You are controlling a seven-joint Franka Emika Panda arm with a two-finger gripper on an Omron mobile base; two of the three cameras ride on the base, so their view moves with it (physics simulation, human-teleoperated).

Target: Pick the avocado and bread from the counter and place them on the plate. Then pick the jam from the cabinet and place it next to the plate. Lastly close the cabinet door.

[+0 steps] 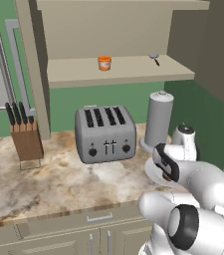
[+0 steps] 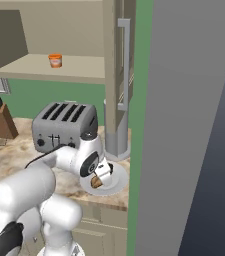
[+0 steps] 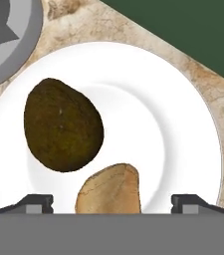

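OK, we've got the gripper hanging right over the plate, jaws spread wide with the tips well apart at 7 and 5 o'clock of the hand view. Nothing is clamped. The bread sits between the tips, lying on the plate, and we can't see either pad touching it. The avocado lies just beside it at about 10 o'clock, also on the plate; the two don't touch.

From the right base view the gripper is low over the plate, which sits on the counter next to the tall grey canister base. The jam is up on the cabinet shelf, at 12 o'clock above the toaster.

So by our read the food part looks done, with the jam and the door left.

Risks from here:
- Lifting out at a slant could let a fingertip clip the bread and roll it off, or nudge the avocado, which is round and will roll easily.
- Swinging up to the shelf, the elbow passes near the canister and the toaster. A tight arc could knock either.
- The jar is small and smooth. An off-centre pinch could tip it or push it back along the shelf.
- Setting it down too close could bump the plate's rim.
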